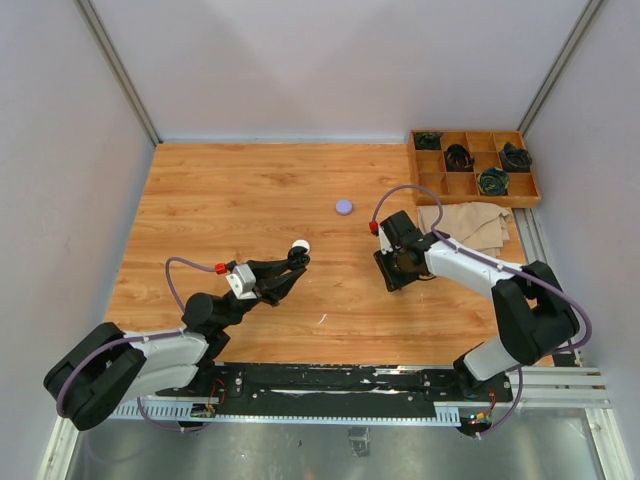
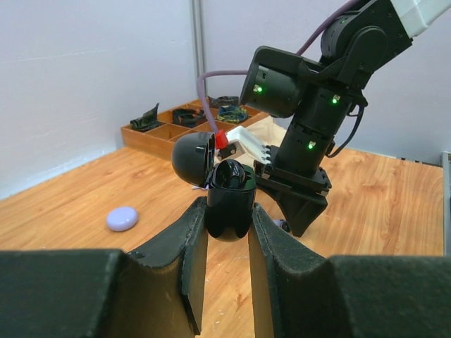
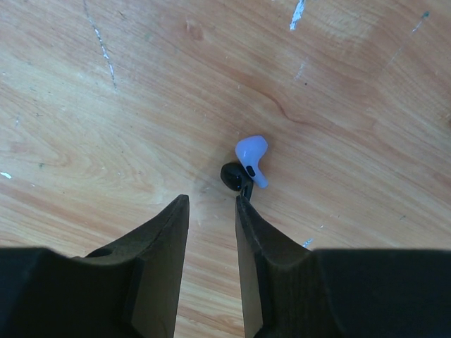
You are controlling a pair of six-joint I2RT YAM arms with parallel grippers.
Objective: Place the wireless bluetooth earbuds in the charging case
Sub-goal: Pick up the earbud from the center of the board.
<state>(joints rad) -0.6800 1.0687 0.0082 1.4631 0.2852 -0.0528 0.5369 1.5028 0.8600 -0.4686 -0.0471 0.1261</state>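
Observation:
My left gripper (image 1: 293,265) is shut on a black charging case (image 2: 229,201), held upright above the table with its lid (image 2: 194,156) flipped open. A black earbud seems to sit inside the case. My right gripper (image 3: 211,199) is open and empty, pointing down low over the table. A lilac earbud (image 3: 251,156) and a black earbud (image 3: 232,176) lie touching each other just beyond its right fingertip. A lilac round case (image 1: 344,207) lies closed at mid table and also shows in the left wrist view (image 2: 122,218). A small white round thing (image 1: 300,245) lies just past my left fingertips.
A wooden compartment tray (image 1: 412,160) with dark coiled items stands at the back right. A beige cloth (image 1: 470,225) lies in front of it, beside my right arm. Grey walls close in the table on three sides.

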